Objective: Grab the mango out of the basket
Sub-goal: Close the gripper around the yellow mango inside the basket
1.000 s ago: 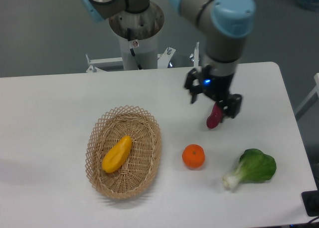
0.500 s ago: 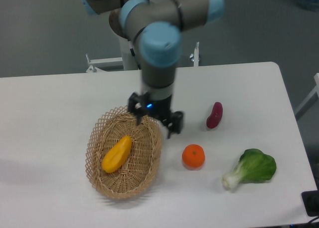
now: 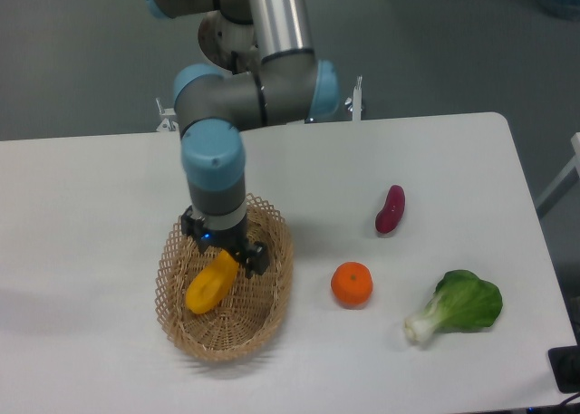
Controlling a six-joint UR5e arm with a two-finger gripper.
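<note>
The yellow-orange mango (image 3: 208, 287) lies slantwise on the floor of the tan wicker basket (image 3: 272, 292) at the table's front left. My gripper (image 3: 223, 254) hangs over the basket, right above the mango's upper end. Its fingers stand apart on either side of that end, open, with nothing held. The wrist hides the back part of the basket and the tip of the mango.
A small purple vegetable (image 3: 391, 209) lies on the white table to the right. A round orange (image 3: 352, 284) sits just right of the basket. A green bok choy (image 3: 457, 306) lies at the front right. The robot's base (image 3: 249, 88) stands at the table's back edge.
The arm swung left from over the purple vegetable, across the basket's right rim, to above the mango, and came lower. The purple vegetable stays on the table where it was released.
</note>
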